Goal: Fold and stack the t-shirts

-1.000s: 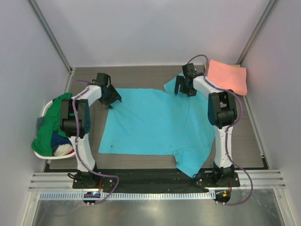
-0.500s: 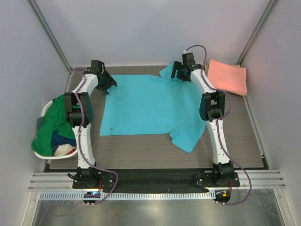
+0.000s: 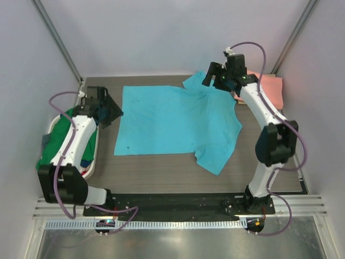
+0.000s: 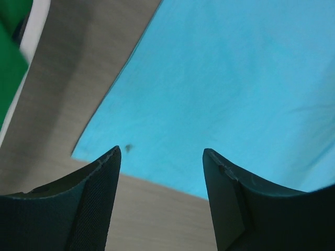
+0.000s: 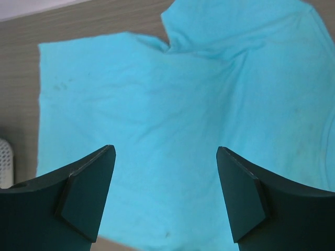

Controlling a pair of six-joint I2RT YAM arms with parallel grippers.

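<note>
1. The left gripper (image 3: pixel 107 108) hangs over the bare surface (image 3: pixel 161 172) at the left of the top view. It is just beside the left edge of the sky-blue t-shirt (image 3: pixel 172 121). Its jaws are wide apart and hold nothing.
2. The right gripper (image 3: pixel 220 79) hangs over the upper right corner of that shirt, near the upper sleeve (image 3: pixel 193 82). Its jaws are wide apart too, and empty.
3. The sky-blue t-shirt lies spread out in the middle of the surface. The lower sleeve (image 3: pixel 215 159) points to the lower right.
4. I think the fold has not begun yet. To do it well, each gripper should come down on an edge of the shirt and pinch both layers. Then both should lift and carry the cloth over together, so it lands flat with no wrinkles.
5. A salmon-pink t-shirt (image 3: pixel 271 89) lies folded at the upper right, partly behind the right arm. It looks like the start of the stack.
6. The white basket (image 3: pixel 92 166) sits at the left edge of the frame. A green t-shirt (image 3: pixel 58 145) is heaped in it. I cannot tell what lies under it.
</note>
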